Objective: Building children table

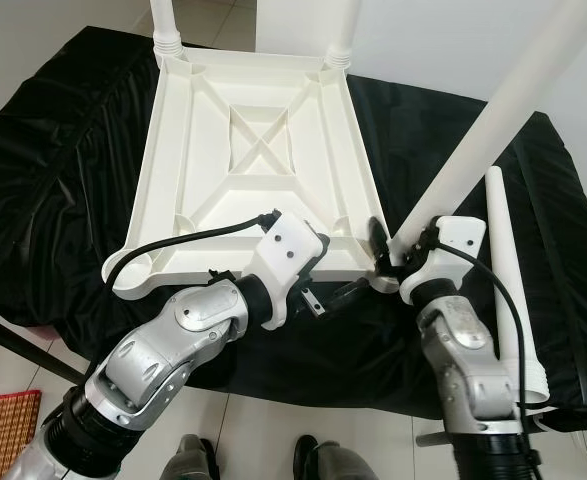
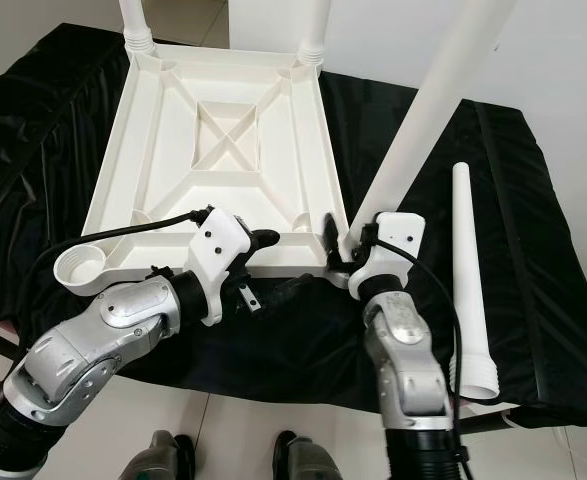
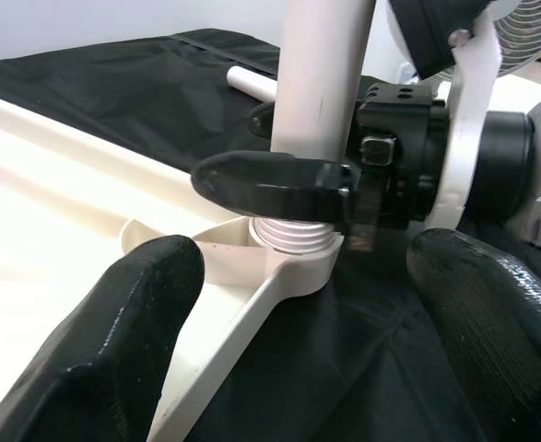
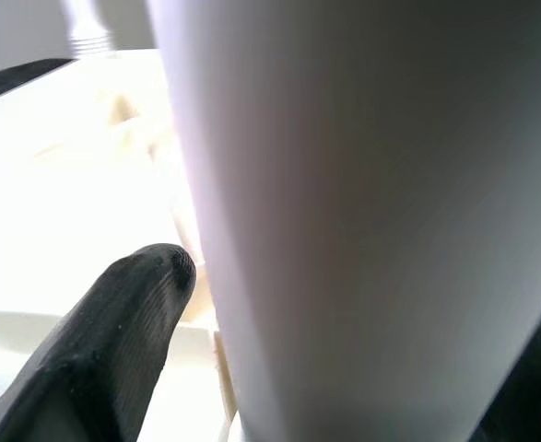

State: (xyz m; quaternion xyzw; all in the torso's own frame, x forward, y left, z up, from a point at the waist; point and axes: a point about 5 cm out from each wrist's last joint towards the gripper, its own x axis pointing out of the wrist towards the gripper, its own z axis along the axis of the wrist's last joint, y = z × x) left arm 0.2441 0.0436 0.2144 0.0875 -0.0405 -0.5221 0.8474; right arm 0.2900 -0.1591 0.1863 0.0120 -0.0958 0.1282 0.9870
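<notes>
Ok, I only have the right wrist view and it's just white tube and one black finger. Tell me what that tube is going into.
Observer: The table leg between the right gripper's open fingers sits in the near right corner socket of the upturned table top.
Operator: Say where the left gripper is.
Observer: The left gripper is open, hovering at that same corner, not touching the leg.
Operator: Count the legs for me.
Observer: Two stand at the far corners, and a spare leg lies on the black cloth to the right. The near left socket is empty.
</notes>
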